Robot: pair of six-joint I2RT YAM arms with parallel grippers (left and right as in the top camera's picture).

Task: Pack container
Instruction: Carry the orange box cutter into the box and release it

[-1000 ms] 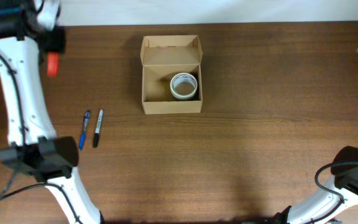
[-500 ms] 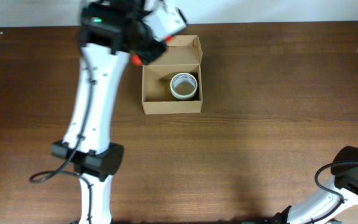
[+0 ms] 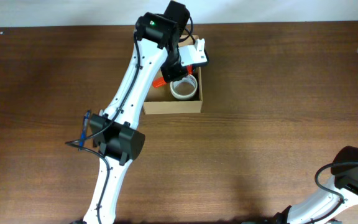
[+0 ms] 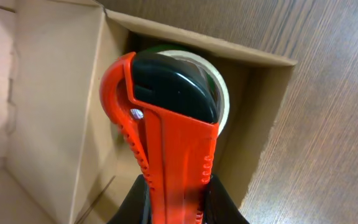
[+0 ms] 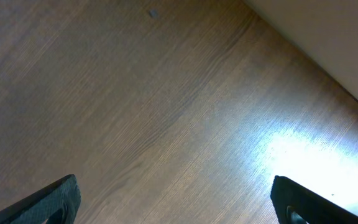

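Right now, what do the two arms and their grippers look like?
The left arm has white links, black joint housings, a green light and a black cable. The right arm is likewise white and black, with a looping black cable. The left gripper and right gripper have black fingers.

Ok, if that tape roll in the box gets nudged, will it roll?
Probably not: the tape roll lies flat, hole up, so it would likely slide. The container walls should stop it soon.
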